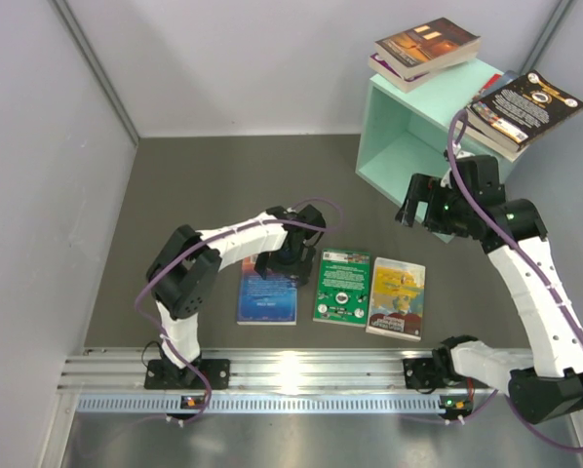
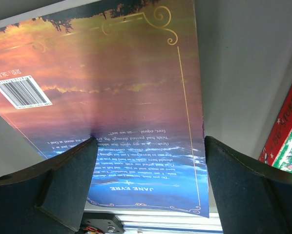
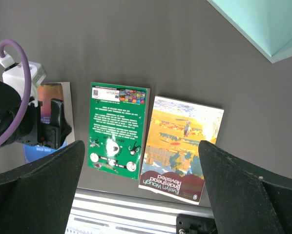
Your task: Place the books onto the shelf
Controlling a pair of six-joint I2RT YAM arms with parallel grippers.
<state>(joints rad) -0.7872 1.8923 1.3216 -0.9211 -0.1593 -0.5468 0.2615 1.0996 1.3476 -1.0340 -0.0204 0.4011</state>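
Observation:
Three books lie flat in a row on the dark table: a blue-orange one (image 1: 266, 297) (image 2: 112, 92), a green one (image 1: 342, 286) (image 3: 117, 127) and a yellow one (image 1: 397, 297) (image 3: 182, 144). My left gripper (image 1: 286, 265) (image 2: 150, 146) hangs open low over the blue-orange book, one finger over its cover and the other past its right edge. My right gripper (image 1: 420, 209) (image 3: 141, 163) is open and empty, raised in front of the mint-green shelf (image 1: 408, 146) (image 3: 263, 24). On the shelf's top lie a brown book (image 1: 428, 44) and a black book (image 1: 525, 105), each over other books.
Grey walls close in the table at left, back and right. An aluminium rail (image 1: 301, 375) runs along the near edge by the arm bases. A red-and-green book edge (image 2: 287, 136) shows right of my left gripper.

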